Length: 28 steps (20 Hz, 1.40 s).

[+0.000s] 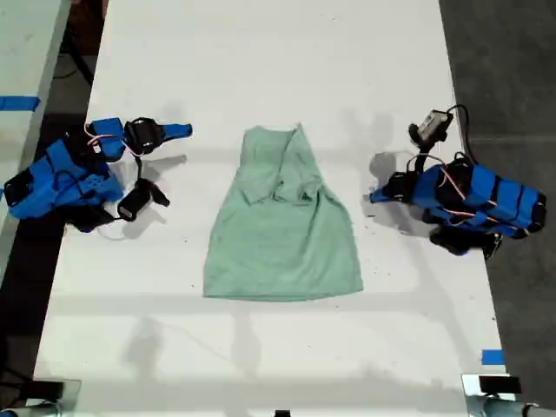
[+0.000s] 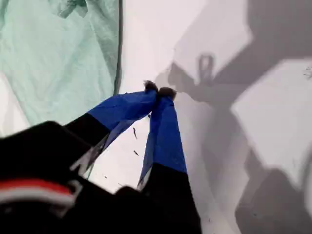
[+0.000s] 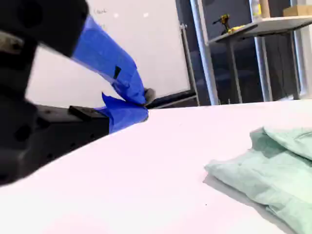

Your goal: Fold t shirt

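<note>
My first gripper (image 2: 158, 91) and second gripper (image 3: 141, 103) (seemingly) closed, holding nothing.

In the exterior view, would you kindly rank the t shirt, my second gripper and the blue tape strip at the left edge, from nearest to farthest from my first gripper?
From my first gripper, at the exterior view's right:
1. The t shirt, mid-table, its edge just beside the fingertips.
2. My second gripper, beyond the shirt, towards the exterior view's left.
3. The blue tape strip, at the exterior view's far left edge.

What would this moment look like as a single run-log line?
t shirt: sleeves folded in, on table | first gripper: shut, empty, beside shirt | second gripper: shut, empty, away from shirt
</note>
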Each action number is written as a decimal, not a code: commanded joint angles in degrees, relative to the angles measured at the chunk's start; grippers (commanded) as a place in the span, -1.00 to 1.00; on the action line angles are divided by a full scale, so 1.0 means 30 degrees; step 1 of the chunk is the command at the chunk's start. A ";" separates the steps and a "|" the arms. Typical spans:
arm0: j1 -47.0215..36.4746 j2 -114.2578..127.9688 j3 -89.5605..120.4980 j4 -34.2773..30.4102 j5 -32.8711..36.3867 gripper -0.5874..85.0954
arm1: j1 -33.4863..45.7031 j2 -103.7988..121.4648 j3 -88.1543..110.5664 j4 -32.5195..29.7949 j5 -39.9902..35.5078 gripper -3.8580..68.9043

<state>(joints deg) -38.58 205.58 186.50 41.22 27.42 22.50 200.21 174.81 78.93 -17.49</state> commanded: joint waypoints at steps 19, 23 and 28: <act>-0.0762 0.0176 0.0791 0.0820 -0.1172 -0.99 | -0.9492 -1.7637 -1.3916 0.0176 0.6387 -0.39; -0.0762 0.0176 0.0791 0.0820 -0.1172 -0.99 | -1.1133 -2.2090 -1.3887 -0.2490 0.7588 -0.34; -0.0674 0.0176 0.0791 0.0820 -0.1172 -0.99 | -1.1191 -2.4023 -1.1631 -0.7676 0.7676 -0.38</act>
<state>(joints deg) -40.52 205.66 186.50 43.42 24.96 -10.28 128.94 139.31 61.79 5.10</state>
